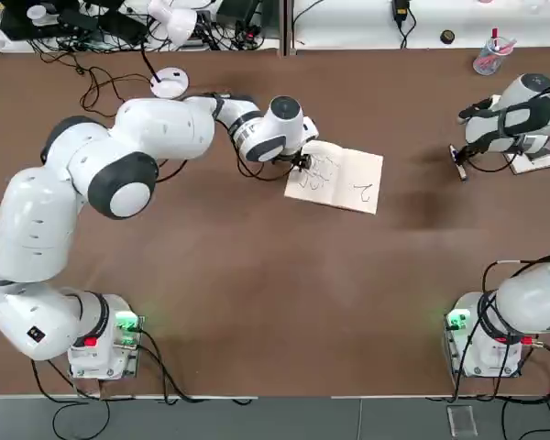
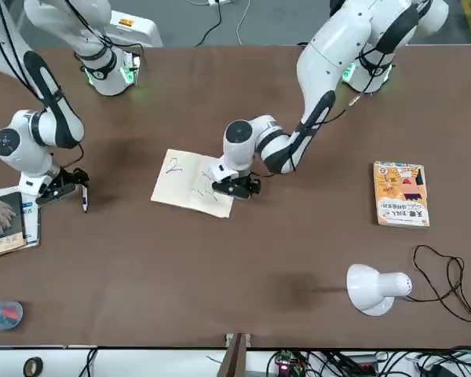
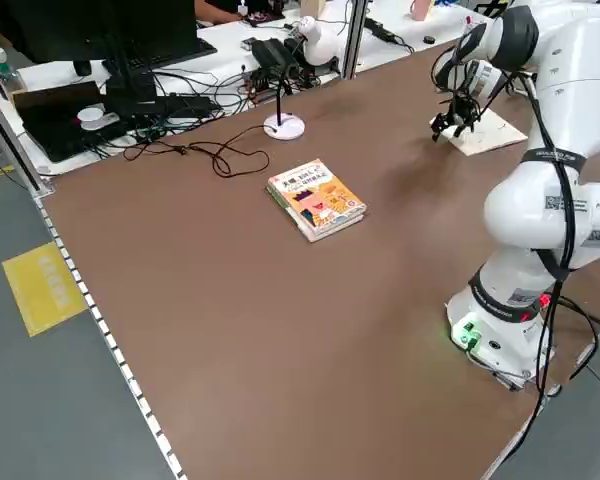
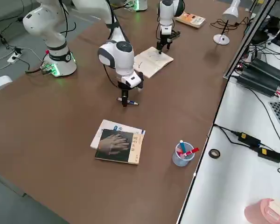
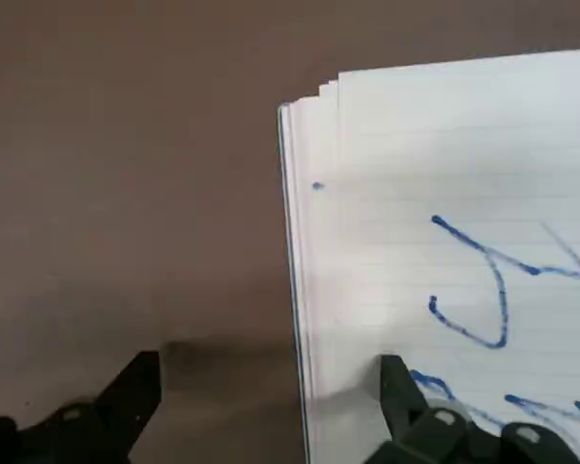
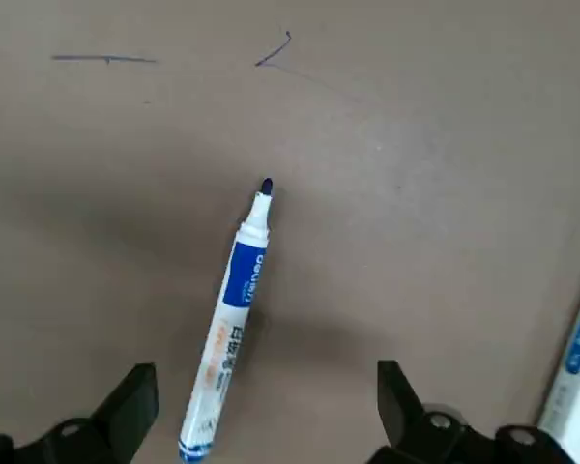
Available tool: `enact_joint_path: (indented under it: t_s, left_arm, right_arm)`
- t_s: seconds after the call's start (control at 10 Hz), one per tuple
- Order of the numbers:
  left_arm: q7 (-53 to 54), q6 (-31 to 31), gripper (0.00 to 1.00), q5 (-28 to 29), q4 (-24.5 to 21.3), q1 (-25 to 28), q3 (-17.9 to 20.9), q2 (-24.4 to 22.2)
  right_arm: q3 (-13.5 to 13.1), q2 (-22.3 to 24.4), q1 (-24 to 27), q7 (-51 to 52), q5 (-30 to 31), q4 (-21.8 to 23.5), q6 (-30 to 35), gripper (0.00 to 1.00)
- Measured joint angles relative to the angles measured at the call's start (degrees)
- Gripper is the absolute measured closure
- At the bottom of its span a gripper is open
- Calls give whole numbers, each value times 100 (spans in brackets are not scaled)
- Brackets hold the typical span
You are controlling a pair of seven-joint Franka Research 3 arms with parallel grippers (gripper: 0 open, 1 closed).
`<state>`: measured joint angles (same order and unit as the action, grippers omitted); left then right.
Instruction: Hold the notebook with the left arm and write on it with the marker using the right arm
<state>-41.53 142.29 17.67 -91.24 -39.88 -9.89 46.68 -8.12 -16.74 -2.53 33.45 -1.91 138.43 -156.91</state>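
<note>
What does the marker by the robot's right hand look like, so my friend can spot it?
On the brown table, find the right arm's open jaws. Between them lies the marker: white barrel, blue label, dark tip uncovered. The cup's markers stand upright instead.

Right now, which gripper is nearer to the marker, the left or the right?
The right: the right gripper is open just above the marker, while the left gripper is at the notebook's edge, farther away.

Broad matte brown desk (image 1: pixel 257 302) with a grey smooth floor (image 1: pixel 302 417) along one edge; beyond the opposite edge, a white flat-topped table (image 4: pixel 233 158). Yellow rectangular floor patch (image 3: pixel 45 290) beside the desk; soft shadows on its surface.
</note>
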Motion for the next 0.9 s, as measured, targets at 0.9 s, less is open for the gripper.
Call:
enact_joint_path:
  t_s: [0.9]
  left_arm:
    - [0,0,0,0,0,0,1,0]
  right_arm:
    - [155,-173,1,-1,-400,3,-165,2]
